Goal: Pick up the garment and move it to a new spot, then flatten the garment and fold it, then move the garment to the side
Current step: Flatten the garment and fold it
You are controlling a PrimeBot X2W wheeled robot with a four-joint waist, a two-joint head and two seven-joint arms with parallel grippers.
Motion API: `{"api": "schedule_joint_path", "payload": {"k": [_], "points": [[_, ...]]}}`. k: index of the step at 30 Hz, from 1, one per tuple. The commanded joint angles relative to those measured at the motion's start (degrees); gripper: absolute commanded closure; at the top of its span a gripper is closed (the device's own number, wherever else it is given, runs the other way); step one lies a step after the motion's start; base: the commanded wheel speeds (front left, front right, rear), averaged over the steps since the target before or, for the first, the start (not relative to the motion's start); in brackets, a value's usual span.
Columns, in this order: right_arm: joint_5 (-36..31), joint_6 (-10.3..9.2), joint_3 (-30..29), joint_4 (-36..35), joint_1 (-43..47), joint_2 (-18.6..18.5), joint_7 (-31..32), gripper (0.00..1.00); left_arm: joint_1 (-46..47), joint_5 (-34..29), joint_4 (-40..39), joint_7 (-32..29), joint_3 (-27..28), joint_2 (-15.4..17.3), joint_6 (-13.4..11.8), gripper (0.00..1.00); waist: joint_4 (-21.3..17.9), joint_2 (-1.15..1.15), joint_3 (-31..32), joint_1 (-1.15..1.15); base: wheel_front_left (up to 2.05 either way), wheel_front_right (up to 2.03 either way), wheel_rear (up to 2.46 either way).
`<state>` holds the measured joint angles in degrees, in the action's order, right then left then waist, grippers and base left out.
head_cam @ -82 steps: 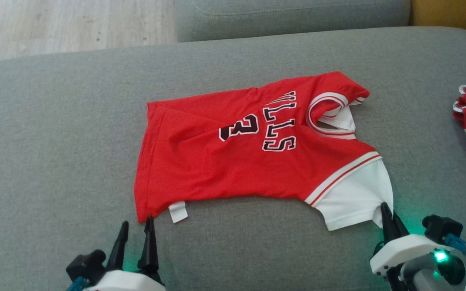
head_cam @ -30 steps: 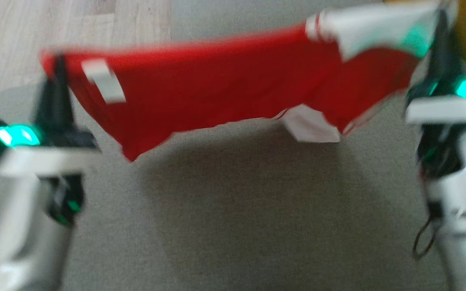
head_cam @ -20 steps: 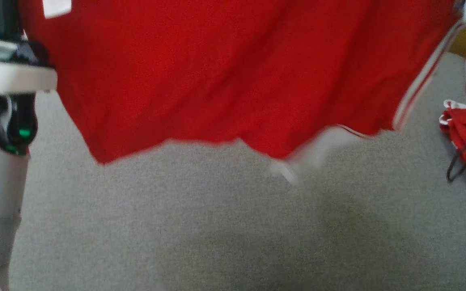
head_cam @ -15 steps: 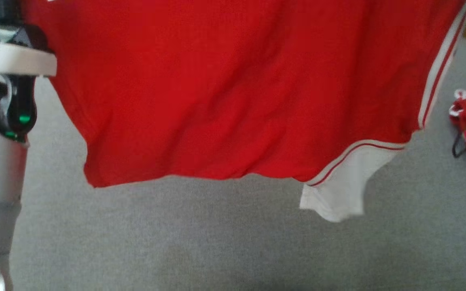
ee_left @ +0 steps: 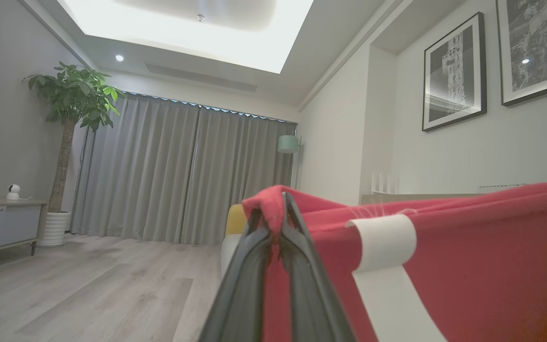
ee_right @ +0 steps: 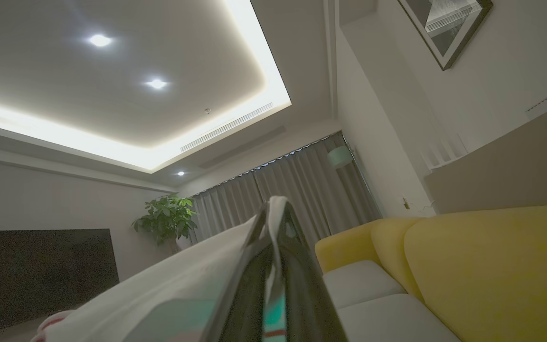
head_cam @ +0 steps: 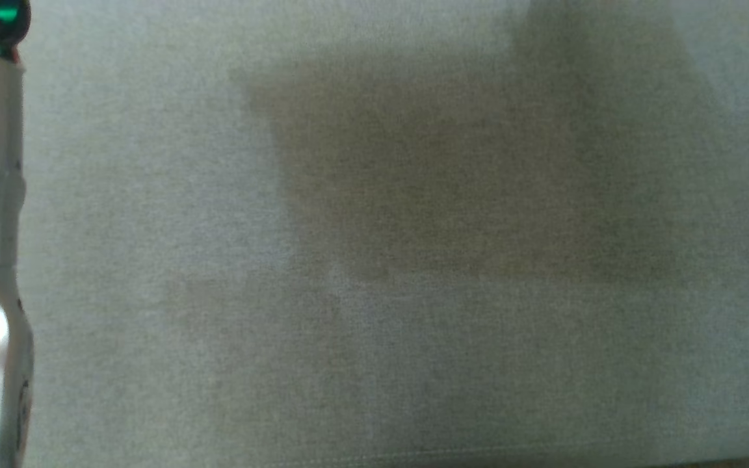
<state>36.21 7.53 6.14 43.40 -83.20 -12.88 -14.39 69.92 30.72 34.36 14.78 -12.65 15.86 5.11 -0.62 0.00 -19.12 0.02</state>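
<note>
The red fabric jersey [ee_left: 468, 266] with a white sleeve [ee_right: 183, 285] is held up in the air, nearer the cameras than the yellow upholstered sofa [ee_right: 482, 266]. The left gripper [ee_left: 273, 211] is clamped on its red corner beside a white sewn label [ee_left: 382, 237]. The right gripper [ee_right: 273, 209] pinches the white sleeve. A broad shadow [head_cam: 446, 175] lies on a grey woven cushion [head_cam: 153, 260].

One red garment [ee_left: 492, 266]; two pincers, the left pincer [ee_left: 273, 209] and right pincer [ee_right: 273, 206]; one potted plant [ee_left: 71, 99]; two framed pictures [ee_left: 454, 76] [ee_left: 537, 47]; one yellow sofa [ee_right: 468, 266]; one lamp [ee_left: 287, 143].
</note>
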Motion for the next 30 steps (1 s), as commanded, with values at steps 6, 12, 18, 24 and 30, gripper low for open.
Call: {"api": "schedule_joint_path", "payload": {"k": [6,12,18,24,30], "points": [[1.4,-0.04,1.5,-1.0,6.1,2.3,-0.6,1.0,-6.3,-1.7,0.3,0.2,6.5,1.0,0.6,1.0,-1.6,0.0,-1.8,-0.02,0.0,0.0,0.0],[6.9,-0.04,4.4,-5.0,24.6,3.1,-0.6,1.0,-22.5,-2.1,1.8,0.2,13.9,-4.5,1.5,1.0,-3.2,0.0,-1.6,-0.02,0.0,0.0,0.0],[12.2,-0.04,8.1,-9.5,43.1,3.8,-0.6,1.0,-36.9,-3.5,4.1,0.2,19.6,-9.6,2.2,1.0,-5.2,0.0,0.0,-0.02,0.0,0.0,0.0],[14.8,-0.04,10.3,-12.9,55.5,4.2,-0.6,1.0,-47.1,-4.6,2.7,0.2,22.6,-12.3,2.3,1.0,-6.6,0.0,3.6,-0.02,0.0,0.0,0.0],[18.7,-0.04,11.6,-14.2,64.4,4.3,-0.6,1.0,-55.2,-3.8,0.3,0.2,23.4,-12.9,2.4,1.0,-7.0,0.0,8.0,-0.02,0.0,0.0,0.0]]}}
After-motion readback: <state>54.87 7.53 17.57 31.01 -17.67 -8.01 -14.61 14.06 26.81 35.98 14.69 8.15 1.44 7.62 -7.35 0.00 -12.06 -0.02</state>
